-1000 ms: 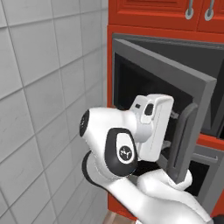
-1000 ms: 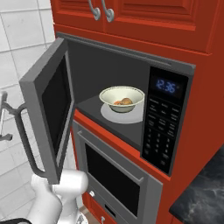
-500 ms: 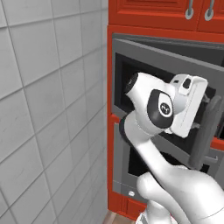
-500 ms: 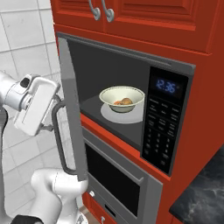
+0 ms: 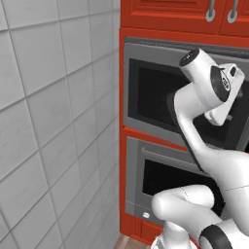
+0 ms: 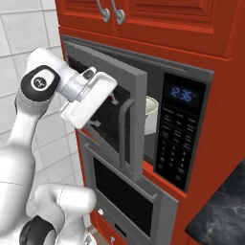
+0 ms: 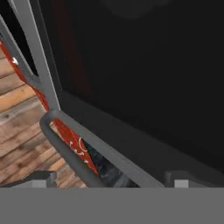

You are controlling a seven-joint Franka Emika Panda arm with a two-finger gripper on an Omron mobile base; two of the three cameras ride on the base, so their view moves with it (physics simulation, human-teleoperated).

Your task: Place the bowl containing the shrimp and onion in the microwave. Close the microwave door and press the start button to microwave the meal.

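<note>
The grey microwave (image 6: 181,139) sits in a red cabinet column. Its door (image 6: 137,82) stands partly swung in, leaving a gap on the side of the vertical bar handle (image 6: 124,136). Through that gap shows a slice of the cream-white bowl (image 6: 151,115); the shrimp and onion are hidden behind the door. My gripper (image 6: 106,112) is open and pressed flat against the door's dark glass, holding nothing. In the hand view the gripper (image 7: 111,179) has its tips wide apart over the door's glass (image 7: 144,65), lower frame and handle (image 7: 65,148).
Below the microwave is a grey oven (image 6: 125,203) with a horizontal bar handle. Red cabinet doors (image 6: 158,19) are above. A tiled wall (image 5: 48,121) runs along the left. A dark stone counter (image 6: 225,210) is at lower right.
The microwave door has swung from wide open to nearly shut. My arm rose from low beside the door and has pushed on its outer glass, following it toward the cavity.
</note>
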